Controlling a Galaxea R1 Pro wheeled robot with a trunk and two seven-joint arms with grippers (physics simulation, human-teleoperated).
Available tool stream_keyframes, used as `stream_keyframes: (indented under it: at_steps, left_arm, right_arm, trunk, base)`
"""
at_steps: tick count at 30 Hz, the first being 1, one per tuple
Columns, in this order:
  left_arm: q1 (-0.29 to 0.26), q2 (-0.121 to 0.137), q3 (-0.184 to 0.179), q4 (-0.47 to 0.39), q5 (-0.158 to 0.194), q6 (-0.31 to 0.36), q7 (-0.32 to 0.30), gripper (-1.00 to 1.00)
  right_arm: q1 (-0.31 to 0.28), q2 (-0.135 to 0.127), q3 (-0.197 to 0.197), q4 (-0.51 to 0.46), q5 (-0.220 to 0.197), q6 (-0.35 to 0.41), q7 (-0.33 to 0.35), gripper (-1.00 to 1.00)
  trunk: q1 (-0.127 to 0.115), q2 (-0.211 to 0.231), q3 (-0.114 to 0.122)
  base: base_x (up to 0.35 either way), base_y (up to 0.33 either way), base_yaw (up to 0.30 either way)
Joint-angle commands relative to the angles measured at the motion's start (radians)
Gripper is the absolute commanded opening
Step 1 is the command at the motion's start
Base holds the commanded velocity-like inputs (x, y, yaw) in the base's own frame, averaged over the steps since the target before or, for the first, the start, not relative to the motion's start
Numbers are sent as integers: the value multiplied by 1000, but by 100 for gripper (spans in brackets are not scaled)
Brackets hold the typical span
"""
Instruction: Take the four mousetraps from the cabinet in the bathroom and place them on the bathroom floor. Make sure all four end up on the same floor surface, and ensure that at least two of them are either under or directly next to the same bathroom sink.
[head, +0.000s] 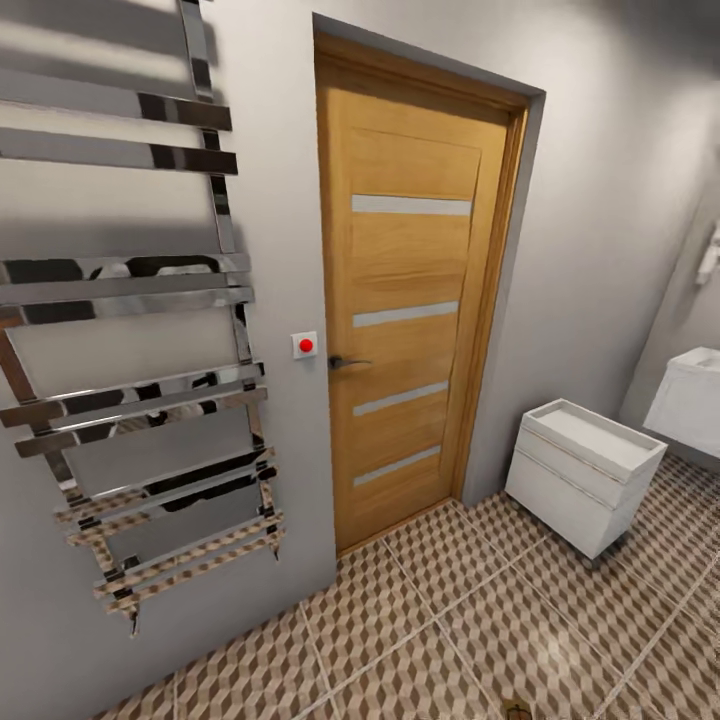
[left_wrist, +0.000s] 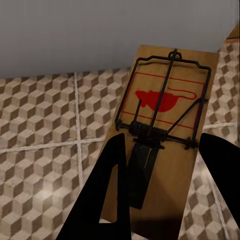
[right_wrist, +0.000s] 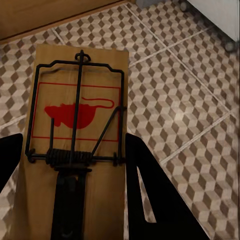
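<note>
mousetraps: left gripper (left_wrist: 167, 175) clamps one mousetrap (left_wrist: 165, 120), right gripper (right_wrist: 67, 170) clamps another mousetrap (right_wrist: 75, 130).

Soft, even light fills the head view, with broad blurred shadows lying across the grey wall (head: 600, 200) at twelve o'clock and the chrome towel rail (head: 140, 400) at nine o'clock mirroring dark patches and the cube-pattern floor (head: 450, 620). The picture bends at its edges, the door frame (head: 515, 300) leaning and the rail bars fanning out. In both wrist views a pale sheen sits on the tiles, at eight o'clock on the left and three o'clock on the right, while the gripper fingers (left_wrist: 107, 195) read as flat black shapes with slightly soft edges.
</note>
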Motion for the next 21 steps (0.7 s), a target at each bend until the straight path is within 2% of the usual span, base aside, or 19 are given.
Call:
stream_keyframes:
  at_steps: [1,6,12,21]
  left_arm:
    - [-1,-1,-8,3,7,-4,-2,-100]
    - [-1,-1,-7,3,7,2,-1,-100]
    - [-1,0,-7,2,7,55,2,-100]
    - [-1,2,-7,2,7,59,3,-100]
  right_arm:
    - [-2,1,9,4,-10,-5,1,-100]
    - [-3,1,9,4,-10,-5,1,-100]
    - [-3,1,9,4,-9,-5,1,-100]
    - [-2,1,9,4,-9,-5,1,-100]
  trunk:
    - [1,-2,-2]
    - [1,-2,-2]
    - [1,-2,-2]
    - [1,-2,-2]
  base:
    - [0,0,-272]
    - [0,0,-272]
    - [0,0,-272]
    - [0,0,-272]
